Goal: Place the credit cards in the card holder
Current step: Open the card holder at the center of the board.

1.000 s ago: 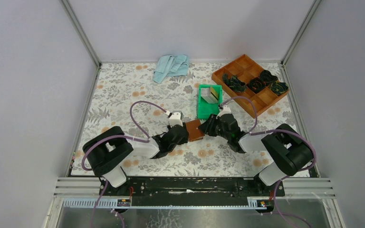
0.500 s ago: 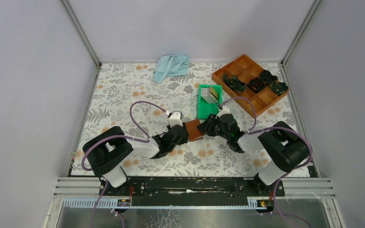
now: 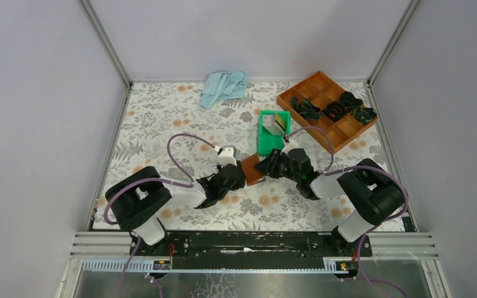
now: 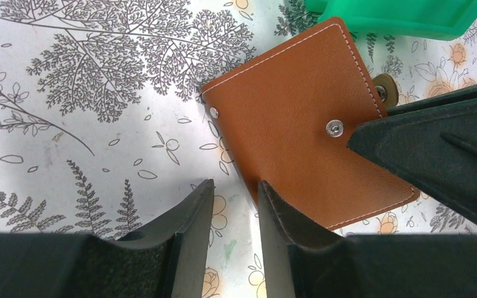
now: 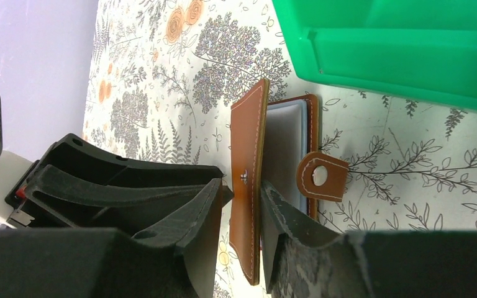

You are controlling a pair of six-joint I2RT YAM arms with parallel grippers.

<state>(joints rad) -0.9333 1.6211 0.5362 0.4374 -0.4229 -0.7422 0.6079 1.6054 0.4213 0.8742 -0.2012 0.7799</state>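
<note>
The brown leather card holder [image 3: 253,169] lies on the floral mat between my two grippers. In the right wrist view its cover [image 5: 248,136] stands edge-on between my right gripper's [image 5: 243,186] fingers, with the snap tab [image 5: 322,177] loose beside it. My right gripper [image 3: 266,167] is part open around that cover. My left gripper [image 4: 235,186] is slightly open and empty, at the holder's [image 4: 292,124] near-left edge, one finger over its border. The credit cards [image 3: 277,123], gold-tan and grey, stand in the green bin [image 3: 265,146].
The green bin [image 5: 410,43] sits just beyond the card holder. An orange-brown wooden tray [image 3: 348,127] with dark items stands at the back right. A light blue cloth [image 3: 223,87] lies at the back middle.
My right gripper has edged a little left and away from me with the holder's cover. The left arm has shifted slightly. The holder has stayed in place.
</note>
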